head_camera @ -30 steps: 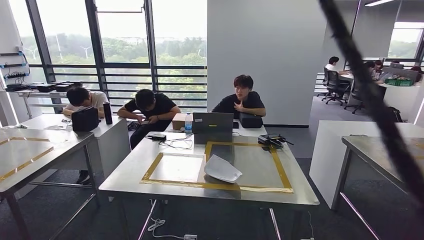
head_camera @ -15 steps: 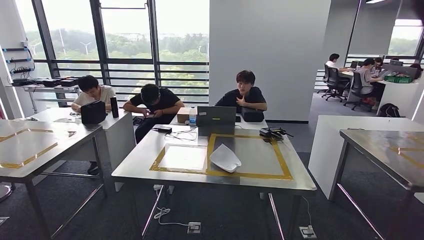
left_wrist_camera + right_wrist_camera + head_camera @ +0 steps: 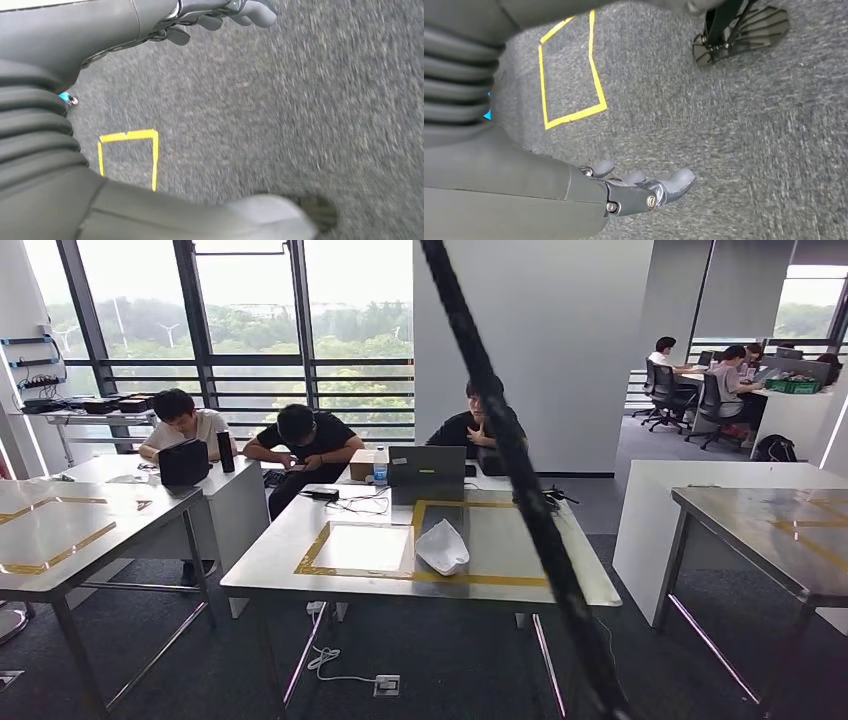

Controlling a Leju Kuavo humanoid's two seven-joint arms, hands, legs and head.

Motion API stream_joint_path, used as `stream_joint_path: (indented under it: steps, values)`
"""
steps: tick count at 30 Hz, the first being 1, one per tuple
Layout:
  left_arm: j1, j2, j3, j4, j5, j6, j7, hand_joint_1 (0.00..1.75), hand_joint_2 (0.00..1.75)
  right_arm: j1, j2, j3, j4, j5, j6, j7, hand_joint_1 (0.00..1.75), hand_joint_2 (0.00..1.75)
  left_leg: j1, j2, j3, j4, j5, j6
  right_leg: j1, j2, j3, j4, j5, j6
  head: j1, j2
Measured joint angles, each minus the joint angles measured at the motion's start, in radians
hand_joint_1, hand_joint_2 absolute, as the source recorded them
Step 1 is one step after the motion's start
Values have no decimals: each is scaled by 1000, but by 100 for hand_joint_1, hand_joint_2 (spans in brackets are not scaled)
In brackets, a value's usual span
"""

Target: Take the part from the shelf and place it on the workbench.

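Part [image 3: 442, 547], white and curved, lies on the metal workbench [image 3: 280, 555] at centre, on the yellow tape outline [image 3: 430, 578]. At its twelve o'clock we see a laptop [image 3: 427, 474]; three seated people [image 3: 300, 445] behind. Our left hand [image 3: 220, 15] and right hand [image 3: 644, 187] hang over grey carpet [image 3: 734, 140], fingers apart, holding nothing.

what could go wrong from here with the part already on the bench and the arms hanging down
The white part lies across the yellow tape line on the workbench, so it may not count as cleanly placed. A dark cable hangs across the head view and could hide it from checking. The left hand and right hand hang empty over the carpet; people sit close behind the bench if the robot walks on.
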Motion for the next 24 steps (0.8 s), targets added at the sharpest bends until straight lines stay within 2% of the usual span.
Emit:
stream_joint_path:
  steps: [3, 9, 24]
  values:
    - [21, 6, -64, -11, 92, 0, -13, 0, 0, 3, -2, 14, -13, -21, 2, -15, 0, 0, 2, 0, 0, -7, 7, -10, 2, -1, -4, 0, 3, -7, 0, 0]
    - [65, 20, -190, -29, 271, 0, -39, 0, 0, 12, -4, 49, -49, -62, 6, -41, 0, 0, 3, -1, 0, -12, 15, -19, 3, -3, -6, 1, 7, -13, -1, 0]
    - [158, 47, -474, -60, 705, -3, -103, 0, 0, 43, -16, 121, -151, -161, 15, -103, 0, 0, 4, -1, -2, -10, 16, -20, 1, -3, -8, 1, 8, -15, -1, 0]
